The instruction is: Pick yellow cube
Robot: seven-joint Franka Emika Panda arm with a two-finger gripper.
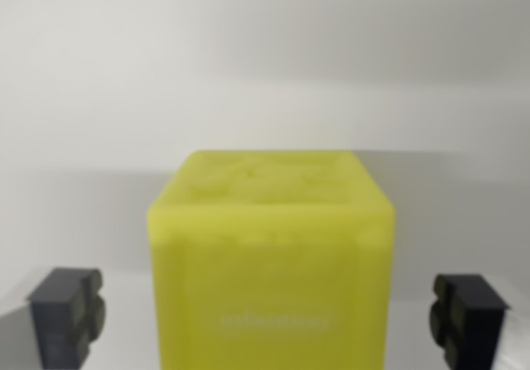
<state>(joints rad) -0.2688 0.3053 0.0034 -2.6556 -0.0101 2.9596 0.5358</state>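
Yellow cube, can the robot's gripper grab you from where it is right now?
Probably yes. The yellow cube sits between the open gripper, with a finger on each side and clear gaps. Nothing visible blocks them from closing on it.

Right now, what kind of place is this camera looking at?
Probably a bare lab or test bench: a plain white surface and backdrop, one yellow cube, and the open gripper with dark fingers on either side of it, apart from it.

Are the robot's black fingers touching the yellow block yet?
Apart. The wrist view shows pale background between the yellow cube and each of the fingers, so the gripper is open around it.
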